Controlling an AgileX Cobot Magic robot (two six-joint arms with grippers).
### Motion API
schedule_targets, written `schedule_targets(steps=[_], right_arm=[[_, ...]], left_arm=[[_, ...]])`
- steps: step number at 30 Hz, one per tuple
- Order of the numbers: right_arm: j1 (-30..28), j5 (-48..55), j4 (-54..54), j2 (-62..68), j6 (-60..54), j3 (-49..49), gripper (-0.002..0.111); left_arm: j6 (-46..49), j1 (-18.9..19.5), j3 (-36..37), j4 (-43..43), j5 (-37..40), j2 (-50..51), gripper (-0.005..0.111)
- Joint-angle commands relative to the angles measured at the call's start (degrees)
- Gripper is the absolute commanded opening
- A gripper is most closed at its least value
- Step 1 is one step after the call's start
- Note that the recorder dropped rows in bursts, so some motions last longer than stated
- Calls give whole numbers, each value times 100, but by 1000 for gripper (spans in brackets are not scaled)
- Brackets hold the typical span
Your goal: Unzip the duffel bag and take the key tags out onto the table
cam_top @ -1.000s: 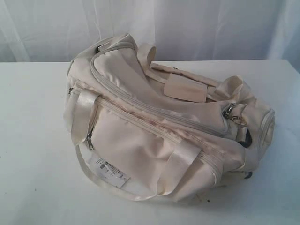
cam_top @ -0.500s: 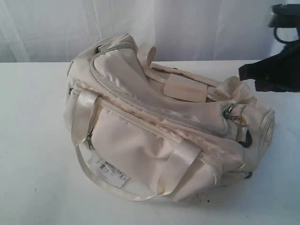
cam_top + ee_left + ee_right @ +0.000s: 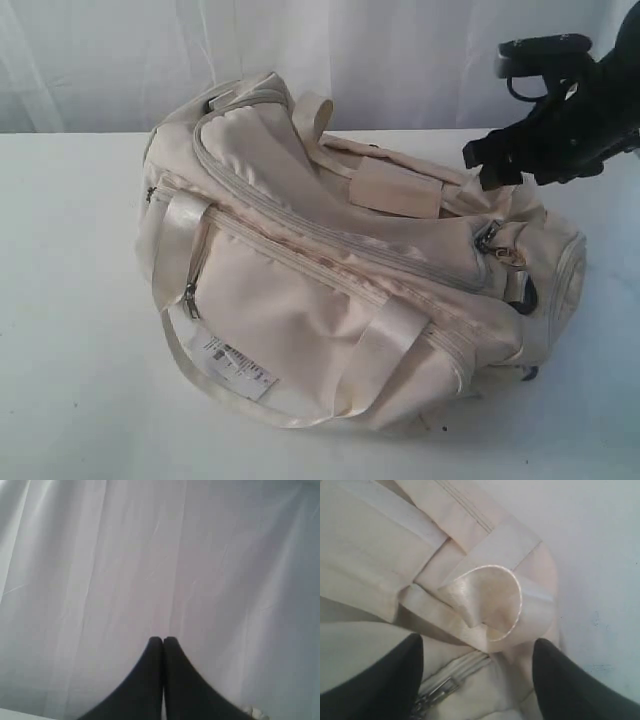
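The cream-white duffel bag (image 3: 340, 270) lies zipped shut on the white table (image 3: 70, 330), its paper label (image 3: 238, 368) at the front. My right gripper (image 3: 485, 160) hangs open just above the bag's right end, near the metal zipper pull (image 3: 490, 238). In the right wrist view the open fingers (image 3: 400, 680) straddle the grey zipper end (image 3: 440, 687) and a looped satin strap (image 3: 490, 605). My left gripper (image 3: 162, 640) is shut on nothing, facing a white curtain; it does not show in the exterior view. The key tags are hidden.
A white curtain (image 3: 400, 50) hangs behind the table. Satin carry straps (image 3: 185, 235) drape over the bag's front and loop onto the table. A side pocket zipper pull (image 3: 190, 298) sits at the front left.
My right arm has come into the exterior view from the upper right and moved left and down, toward the bag's right end. The bag has not moved.
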Motion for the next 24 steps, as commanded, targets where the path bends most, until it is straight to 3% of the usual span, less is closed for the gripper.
schedule_targets(steps=[1,6,8,11,12,17,24], right_arm=[[-5,-146,-542,371,167,-53,61],[-5,-370,-1020,803,577,-53,57],[-5,-489,-1020,856,567,-53,42],[-5,-608,-1020,804,567,-53,4],[-5,-649,-1020,738,567,-53,0],[-5,-738,-996,127,578,-53,0],[-5,-687,-901,-464,578,-53,0]], left_arm=[[-81,-47,22,-7,288,-17,0],[-252,-47,22,-7,732,-17,0],[-261,-47,22,-7,719,-17,0],[-539,-47,22,16,916,-17,0],[-601,-47,-74,67,1245,-17,0],[-657,-47,-1319,724,3519,-17,0],[-657,-47,-2312,698,4585,357,0]])
